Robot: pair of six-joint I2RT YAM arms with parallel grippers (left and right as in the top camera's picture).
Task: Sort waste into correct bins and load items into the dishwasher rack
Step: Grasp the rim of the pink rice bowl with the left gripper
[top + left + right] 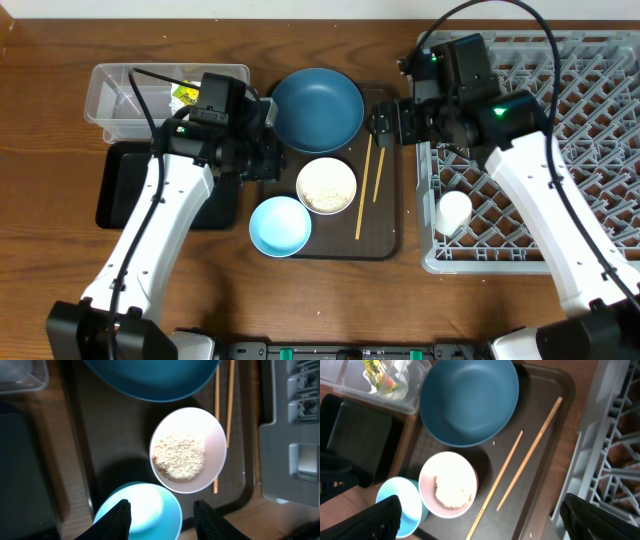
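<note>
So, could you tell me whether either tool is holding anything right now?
Nothing is held: the left tool and right tool are both open and empty.

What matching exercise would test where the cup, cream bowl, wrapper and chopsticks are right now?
Things: 1 small white cup; 2 cream bowl; 3 yellow-green snack wrapper; 4 two thin wooden chopsticks.
Places or states: A in the clear plastic tub; B holds white rice-like scraps; C in the large grey dishwasher rack; D lying side by side on the dark brown serving tray.
Pairs: 1-C; 2-B; 3-A; 4-D.
</note>
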